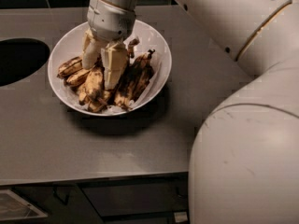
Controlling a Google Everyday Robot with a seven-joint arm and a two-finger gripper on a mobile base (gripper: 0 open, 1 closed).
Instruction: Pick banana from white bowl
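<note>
Dim overall, lit from above. The gripper [99, 76], down in the white bowl [67, 45], is brightest. The bowl casts a soft shadow on the counter [56, 143].

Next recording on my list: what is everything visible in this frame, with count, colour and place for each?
white bowl: one, glossy white, on the counter, left of centre
bananas: several, yellow with heavy browning, piled in the bowl; exact count unclear
counter: one, grey, across the middle of the view
round opening: one, dark, in the counter at the left edge
arm: one, white, filling the right side and top
end effector: one, cream-white, down in the bowl among the bananas
</note>
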